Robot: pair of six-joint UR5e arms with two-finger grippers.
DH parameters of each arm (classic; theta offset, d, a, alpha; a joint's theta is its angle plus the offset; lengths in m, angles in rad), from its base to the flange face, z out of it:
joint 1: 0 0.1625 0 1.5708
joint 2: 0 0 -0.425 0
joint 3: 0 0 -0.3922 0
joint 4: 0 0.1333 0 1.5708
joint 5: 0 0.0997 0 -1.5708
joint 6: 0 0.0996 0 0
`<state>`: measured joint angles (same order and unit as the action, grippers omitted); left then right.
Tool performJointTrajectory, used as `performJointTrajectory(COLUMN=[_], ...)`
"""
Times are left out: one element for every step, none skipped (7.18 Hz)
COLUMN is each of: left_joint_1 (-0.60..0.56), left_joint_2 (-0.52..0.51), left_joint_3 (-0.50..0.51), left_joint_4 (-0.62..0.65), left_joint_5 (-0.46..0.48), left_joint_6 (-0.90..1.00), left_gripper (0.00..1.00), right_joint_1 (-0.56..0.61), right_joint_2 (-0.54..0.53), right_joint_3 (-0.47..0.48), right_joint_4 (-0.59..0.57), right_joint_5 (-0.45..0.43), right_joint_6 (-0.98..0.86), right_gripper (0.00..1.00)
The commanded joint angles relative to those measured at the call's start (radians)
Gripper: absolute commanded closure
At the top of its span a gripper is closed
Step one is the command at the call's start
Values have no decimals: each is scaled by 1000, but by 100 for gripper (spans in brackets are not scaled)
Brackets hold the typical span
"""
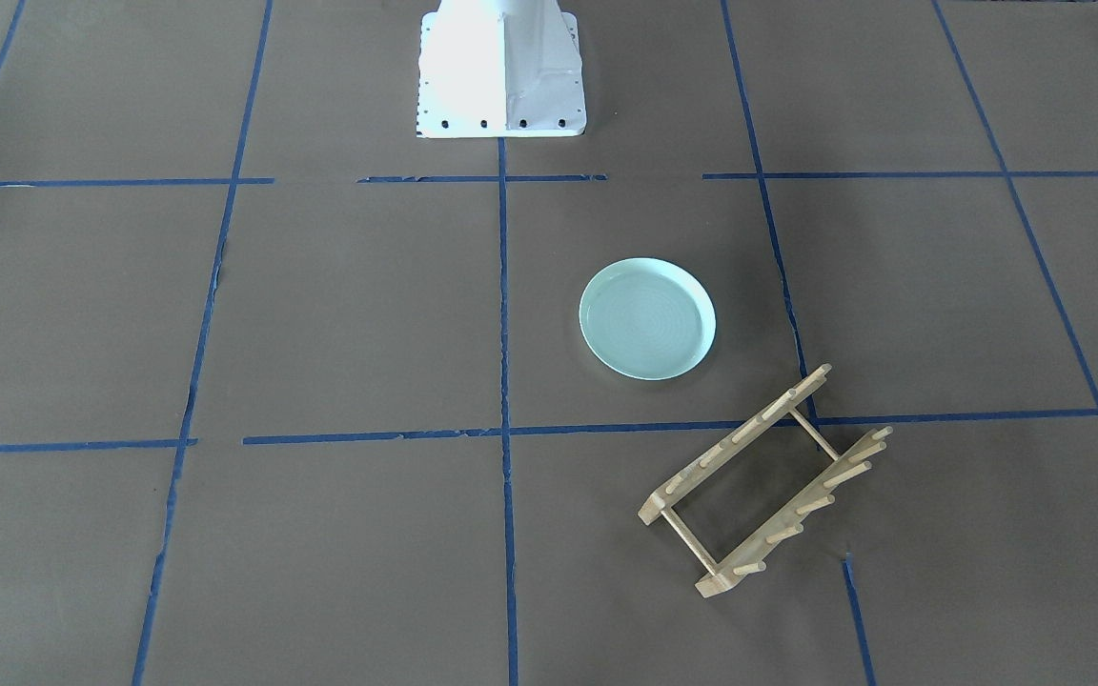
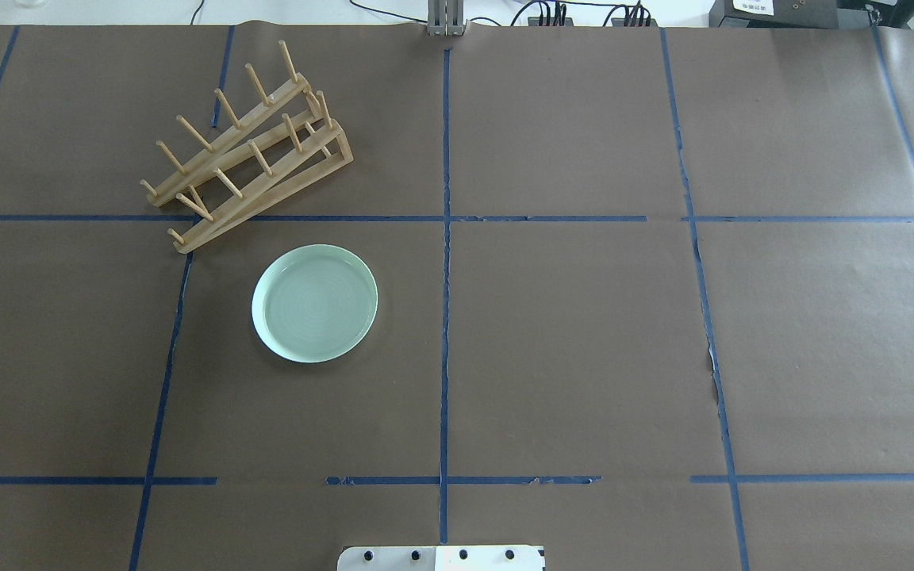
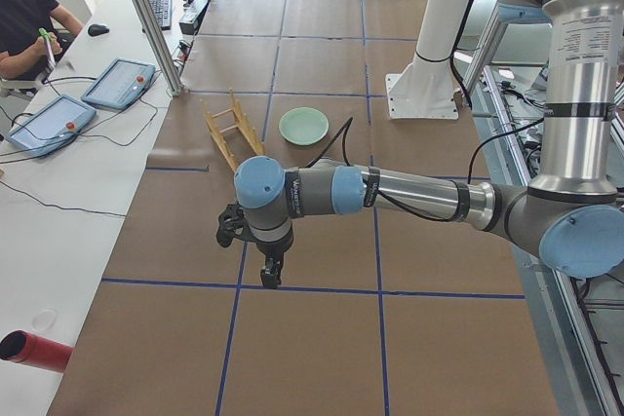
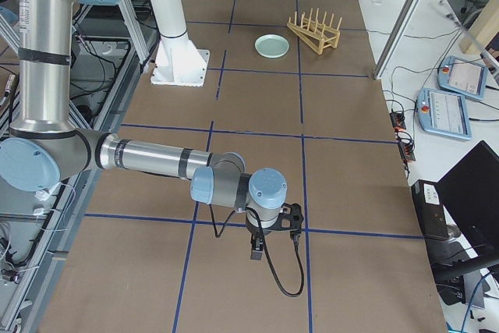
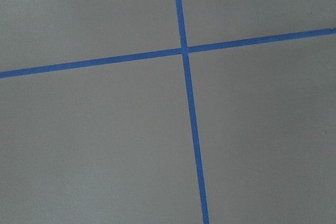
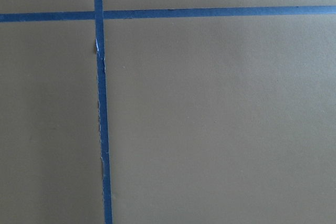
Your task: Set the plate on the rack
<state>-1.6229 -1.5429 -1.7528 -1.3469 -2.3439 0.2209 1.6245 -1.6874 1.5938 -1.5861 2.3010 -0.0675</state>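
The pale mint-green plate point(image 2: 314, 303) lies flat on the brown table, left of the centre line; it also shows in the front view point(image 1: 647, 319). The light-wood rack point(image 2: 266, 196) stands just beyond it, pegs up, set at an angle point(image 1: 738, 440). Both grippers are far from them. My left gripper point(image 3: 270, 275) hangs fingers-down over a tape crossing at the table's left end. My right gripper point(image 4: 257, 251) hangs the same way at the right end. I cannot tell whether either is open or shut. The wrist views show only table and blue tape.
The white post stands at the table's near-robot edge. Blue tape lines grid the brown table. An operator point(image 3: 24, 21), tablets point(image 3: 117, 83) and a red cylinder point(image 3: 34, 350) are at the side bench.
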Motion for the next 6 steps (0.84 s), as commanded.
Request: performJointTrajectory(left_joint_1=[-2,-2,0,-2,-2,1], left_joint_2=[-2,-3,-8,-13,-5,-11], left_joint_3=[-5,5,7,9,-4,-4], left_joint_4=[3,2,-3,-15,-46,-73], left_joint_5=[-2,0,2,2,0,-3], left_joint_6=[0,-11,-11,-9,-6,-17], left_gripper=[0,0,0,0,0,0], right_joint_1=[0,0,0,0,0,0], right_joint_2=[-2,0,0,0,0,0], right_joint_3=[0,0,0,0,0,0], right_joint_4=[0,0,0,0,0,0], right_joint_5=[0,0,0,0,0,0], right_joint_6=[0,0,0,0,0,0], right_gripper=[0,0,0,0,0,0])
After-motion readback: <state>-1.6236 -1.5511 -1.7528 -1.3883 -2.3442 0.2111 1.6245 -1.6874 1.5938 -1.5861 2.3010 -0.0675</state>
